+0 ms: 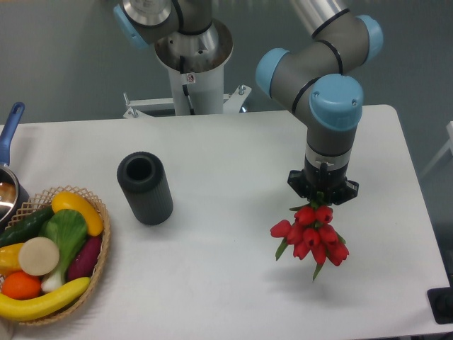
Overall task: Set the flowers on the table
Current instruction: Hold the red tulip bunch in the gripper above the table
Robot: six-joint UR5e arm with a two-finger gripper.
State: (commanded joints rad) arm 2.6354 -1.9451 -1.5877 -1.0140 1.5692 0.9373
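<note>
Flowers (311,237) hanging buds-down over right side of table (233,149), pinched by stems in gripper (323,193). Shadow underneath, so probably not landed. Lower gently, lay flat, release only once resting; well right of vase (145,188).

Flowers' (311,237) stems hidden under the gripper (323,196); basket (99,262) cut by the edge.

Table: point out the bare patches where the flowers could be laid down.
The table is bare between the cylinder and the flowers, which hang from the gripper. It is also bare along the far edge and at the near edge right of the basket. The left end is crowded: basket and pot.
</note>
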